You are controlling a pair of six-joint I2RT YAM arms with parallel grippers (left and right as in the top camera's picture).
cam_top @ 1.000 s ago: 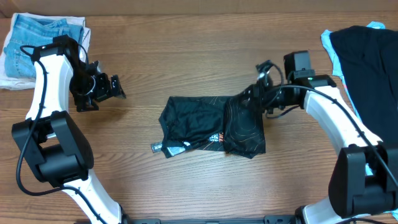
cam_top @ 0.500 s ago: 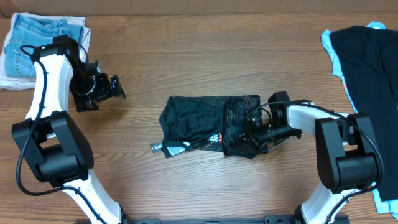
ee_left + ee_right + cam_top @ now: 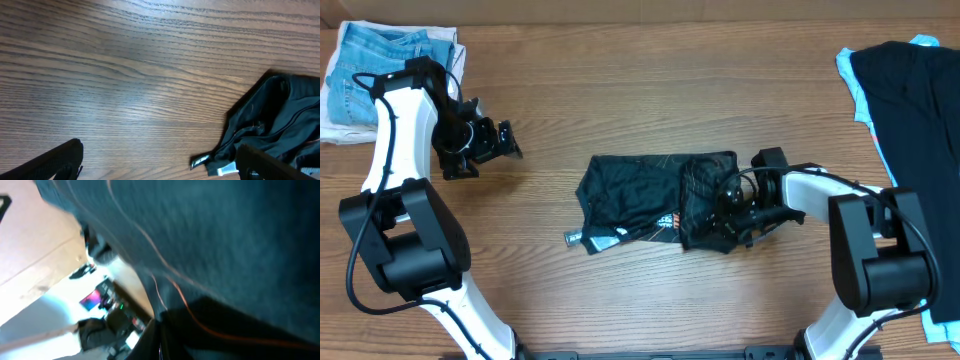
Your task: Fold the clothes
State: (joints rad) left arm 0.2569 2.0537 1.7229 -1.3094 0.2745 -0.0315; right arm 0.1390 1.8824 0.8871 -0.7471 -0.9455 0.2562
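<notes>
Though the jeans lie part-folded, I reckon more folds remain: right gripper [image 3: 732,213] clenched on their 3 o'clock edge, left gripper [image 3: 505,142] released.

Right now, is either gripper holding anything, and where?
The right gripper is shut on the jeans, at the folded edge on that arm's side. The left gripper is open, holding nothing.

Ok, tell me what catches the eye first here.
The dark jeans lie half-folded in the middle of the table, with the right gripper shut on their right edge. The left gripper hangs open over bare wood at the left, near blue jeans in the far corner. A dark clothes pile fills the right edge.
</notes>
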